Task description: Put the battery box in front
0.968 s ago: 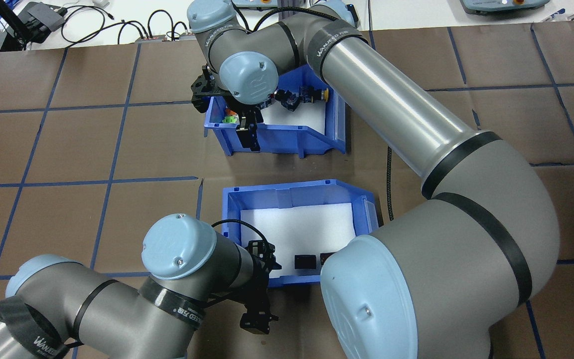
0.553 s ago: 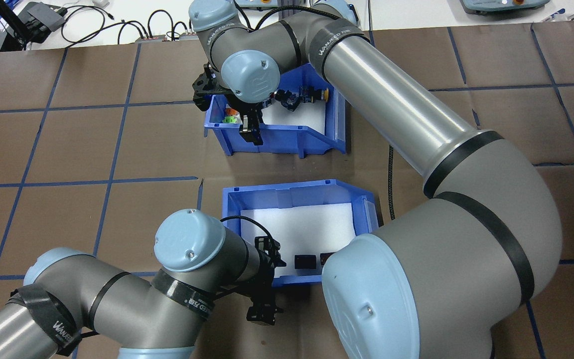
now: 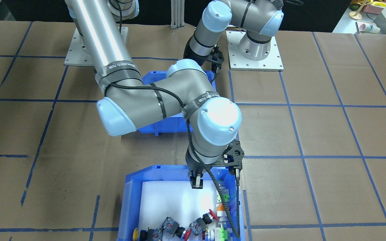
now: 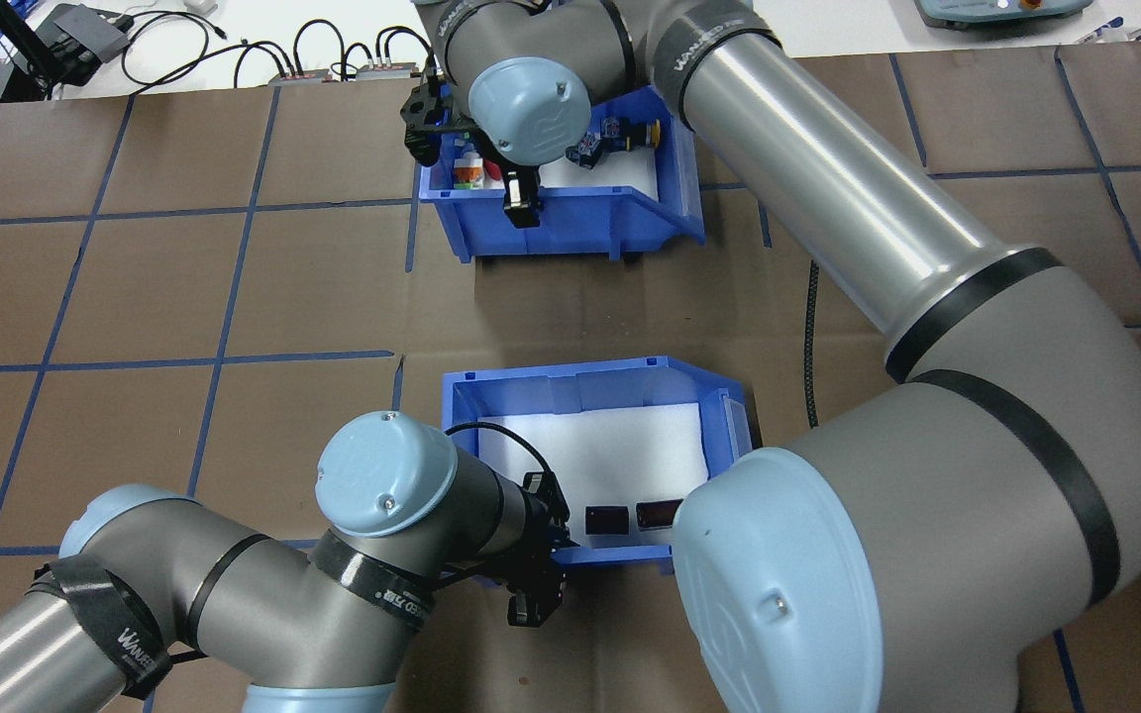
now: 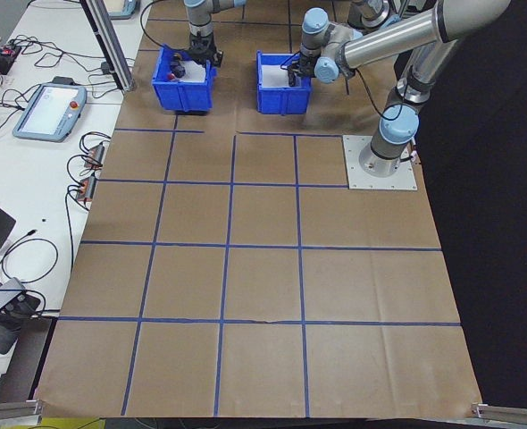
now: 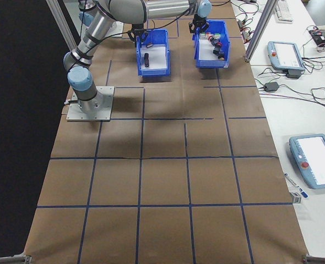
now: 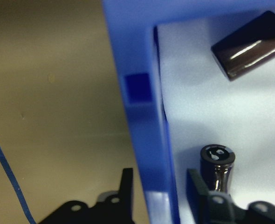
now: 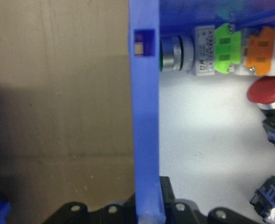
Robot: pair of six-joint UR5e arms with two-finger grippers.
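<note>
While the battery box [image 4: 719, 416] sits near the middle of the table, on the robot's side of the switch bin [image 4: 670, 213], the task looks only partly done. The left gripper [image 7: 158, 191] straddles the box's near wall: one finger outside, one inside on the white foam, jaws a little apart and not visibly pressing the plastic, so I judge it positioned for a grasp rather than clamped. Two dark cylinders [image 7: 249, 44] show by it in the left wrist view. The right gripper [image 8: 147, 200] is closed on the near wall of the switch bin, which lies toward the table's far edge, well apart from the battery box. What remains, as far as I can judge, is closing on the battery box's wall and carrying or sliding it to the front position.
</note>
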